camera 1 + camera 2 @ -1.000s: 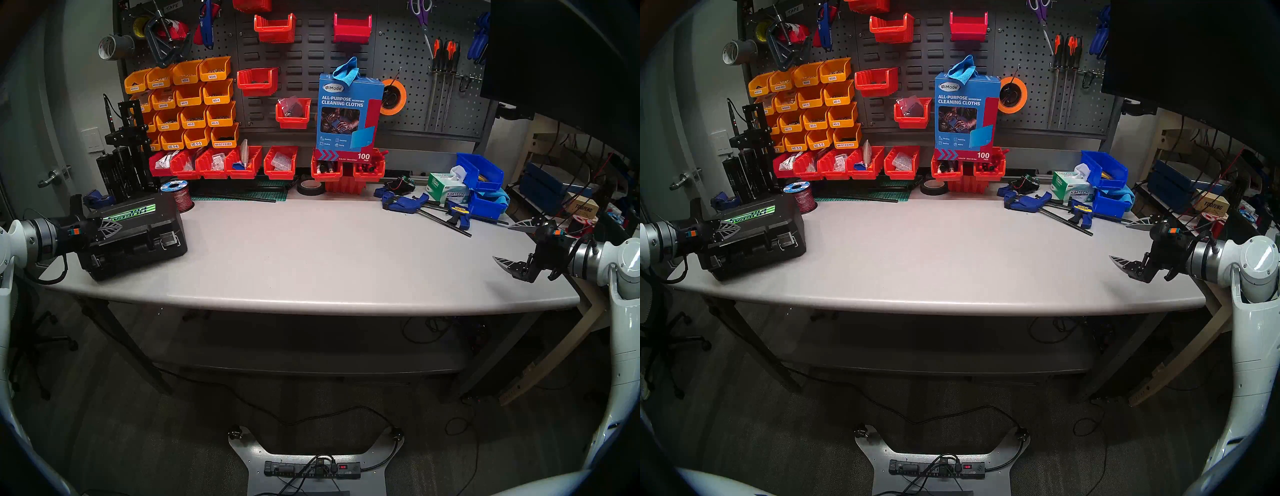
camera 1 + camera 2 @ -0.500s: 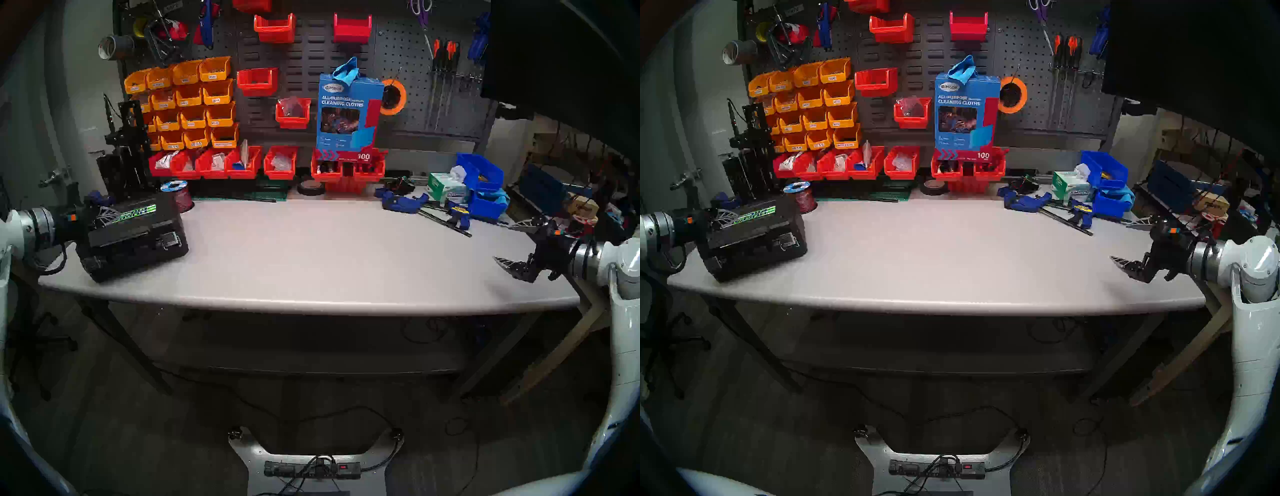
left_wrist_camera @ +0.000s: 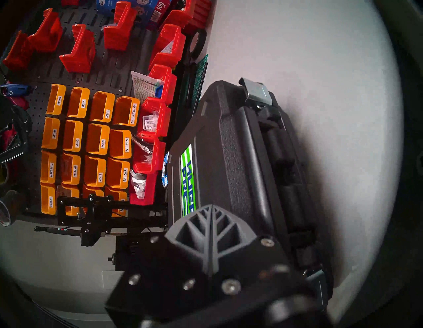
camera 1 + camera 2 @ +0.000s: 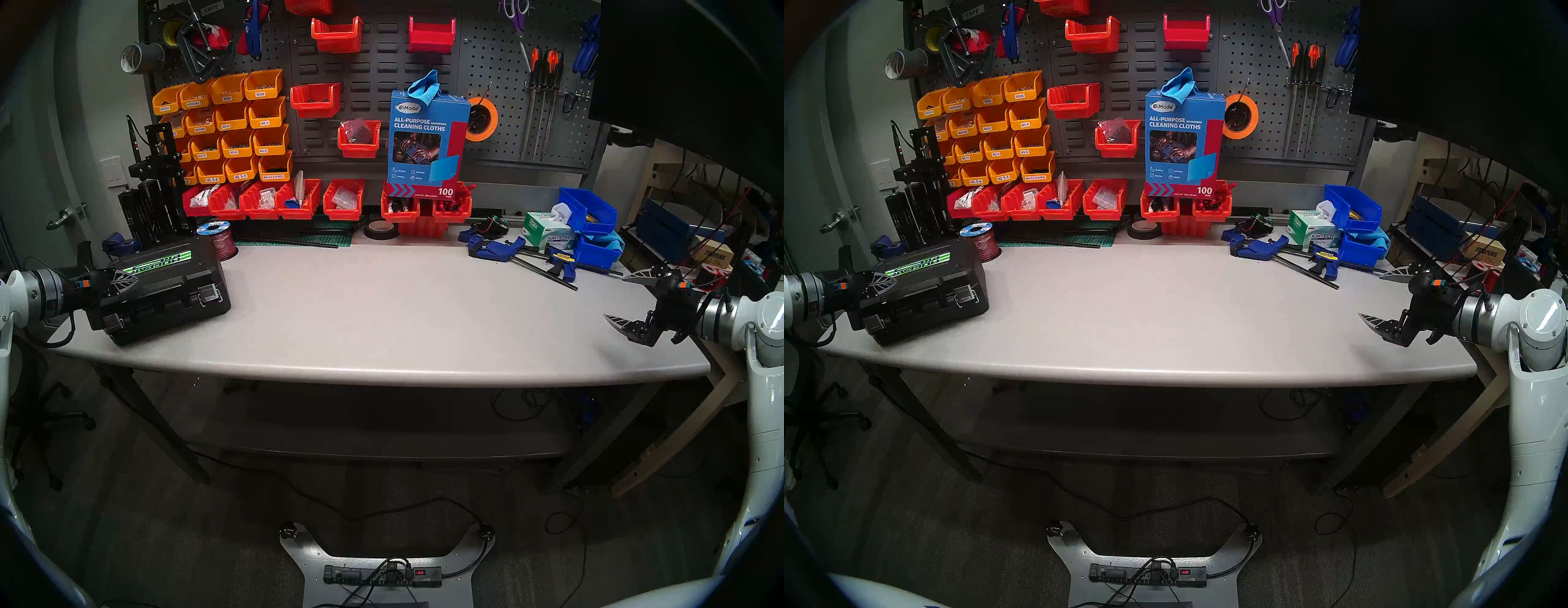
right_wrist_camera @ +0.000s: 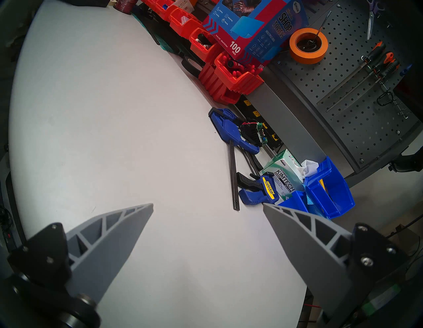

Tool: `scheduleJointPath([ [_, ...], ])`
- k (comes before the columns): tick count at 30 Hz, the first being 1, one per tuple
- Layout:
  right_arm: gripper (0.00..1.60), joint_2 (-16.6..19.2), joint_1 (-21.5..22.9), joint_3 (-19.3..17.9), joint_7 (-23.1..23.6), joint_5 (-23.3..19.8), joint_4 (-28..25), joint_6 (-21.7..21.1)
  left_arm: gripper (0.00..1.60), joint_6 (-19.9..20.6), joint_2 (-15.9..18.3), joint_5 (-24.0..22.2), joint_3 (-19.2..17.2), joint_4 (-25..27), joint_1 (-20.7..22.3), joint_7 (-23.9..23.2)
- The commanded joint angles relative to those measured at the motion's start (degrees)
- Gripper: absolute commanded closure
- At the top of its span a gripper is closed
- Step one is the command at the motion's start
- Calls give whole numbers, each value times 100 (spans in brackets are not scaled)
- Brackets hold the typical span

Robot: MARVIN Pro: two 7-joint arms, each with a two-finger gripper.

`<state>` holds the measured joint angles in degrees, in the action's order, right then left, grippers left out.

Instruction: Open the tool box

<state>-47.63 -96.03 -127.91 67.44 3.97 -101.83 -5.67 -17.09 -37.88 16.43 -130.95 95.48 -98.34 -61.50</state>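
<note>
The black tool box (image 4: pixel 169 282) lies at the table's left end, lid down, with a green-and-white striped label (image 4: pixel 159 263) on top. Its right silver latch (image 4: pixel 208 293) stands flipped out; its left latch (image 4: pixel 112 322) is partly hidden by my arm. My left gripper (image 4: pixel 135 278) is shut, its two fingers pressed together with nothing between them, and its tip rests on the lid's left end by the label. The left wrist view shows the gripper (image 3: pixel 211 207), the tool box (image 3: pixel 240 148) and the far latch (image 3: pixel 257 91). My right gripper (image 4: pixel 614 296) is open and empty above the table's right end (image 5: pixel 207 205).
A red wire spool (image 4: pixel 222 243) and a black stand (image 4: pixel 152 191) sit right behind the tool box. Blue bar clamps (image 4: pixel 500 248), a Kimtech tissue box (image 4: pixel 549 231) and blue bins (image 4: pixel 589 212) crowd the back right. Red and yellow bins line the pegboard.
Half a second ago my left gripper was higher and further back, and the lid's front looked slightly raised. Now the gripper is back down at the lid's left end. The right arm has not moved.
</note>
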Motion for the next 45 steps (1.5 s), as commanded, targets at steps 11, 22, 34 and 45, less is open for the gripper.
scheduleJointPath([
  [11, 0, 25, 9, -22, 3, 7, -27, 3, 160, -197, -117, -229, -204, 292, -287, -504],
  [22, 0, 25, 9, -22, 3, 7, -27, 3, 160, -162, -371, -319, -372, 603, -541, -789],
  [34, 0, 25, 9, -22, 3, 7, -26, 3, 160, -31, -581, -323, -495, 795, -452, -687],
  [45, 0, 25, 9, -22, 2, 6, -26, 3, 97, 157, -487, -393, -325, 865, -159, -460],
])
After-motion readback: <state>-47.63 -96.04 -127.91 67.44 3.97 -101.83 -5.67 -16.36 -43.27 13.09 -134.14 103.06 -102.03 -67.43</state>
